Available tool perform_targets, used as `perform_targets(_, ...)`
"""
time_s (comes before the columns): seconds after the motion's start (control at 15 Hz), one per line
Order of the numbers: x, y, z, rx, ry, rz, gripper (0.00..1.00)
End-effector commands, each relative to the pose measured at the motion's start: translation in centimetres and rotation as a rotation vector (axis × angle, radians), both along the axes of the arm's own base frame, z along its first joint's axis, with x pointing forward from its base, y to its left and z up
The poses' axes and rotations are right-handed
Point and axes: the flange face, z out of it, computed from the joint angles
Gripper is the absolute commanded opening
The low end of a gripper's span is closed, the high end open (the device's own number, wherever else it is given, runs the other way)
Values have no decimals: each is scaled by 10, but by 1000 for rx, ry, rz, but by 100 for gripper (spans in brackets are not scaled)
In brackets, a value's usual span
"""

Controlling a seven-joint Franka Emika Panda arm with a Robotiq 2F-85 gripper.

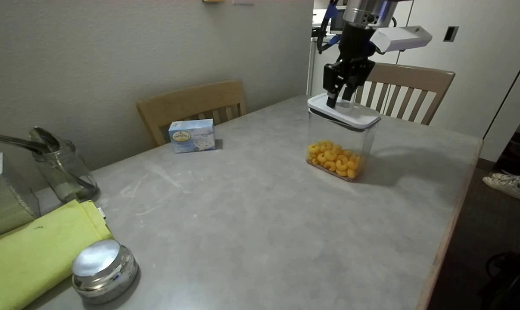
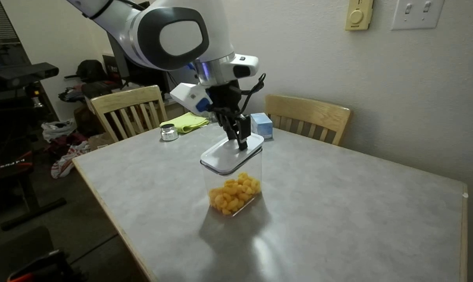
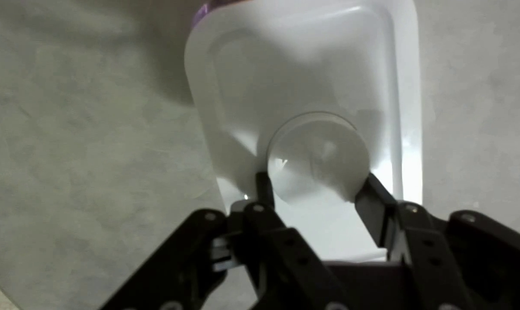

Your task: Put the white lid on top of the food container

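The white lid (image 1: 359, 115) lies across the top of the clear food container (image 1: 365, 144), which stands upright with yellow-orange pasta inside. Both also show in an exterior view, the lid (image 2: 222, 157) above the container (image 2: 256, 167). A dark seal line shows under the lid's edge; I cannot tell how tightly it is seated. My gripper (image 1: 340, 100) points down onto the lid from above. In the wrist view the lid (image 3: 294, 73) fills the middle, and the fingers of my gripper (image 3: 316, 186) touch both sides of its round raised knob (image 3: 320, 150).
A blue-and-white box (image 1: 193, 136) stands by the wall side of the table (image 1: 260, 224). A round metal-lidded jar (image 1: 104, 271), a yellow-green cloth (image 1: 44, 245) and a glass jar with cutlery (image 1: 66, 172) stand at the table's far end from the container. Wooden chairs (image 2: 307, 117) border the table.
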Motion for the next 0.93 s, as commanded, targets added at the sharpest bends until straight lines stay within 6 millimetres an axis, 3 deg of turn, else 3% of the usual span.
perform_targets(0.0, 3, -1, -3, 39, 16, 8, 26)
perform_targets(0.87, -2, -8, 10, 83, 203, -56, 26)
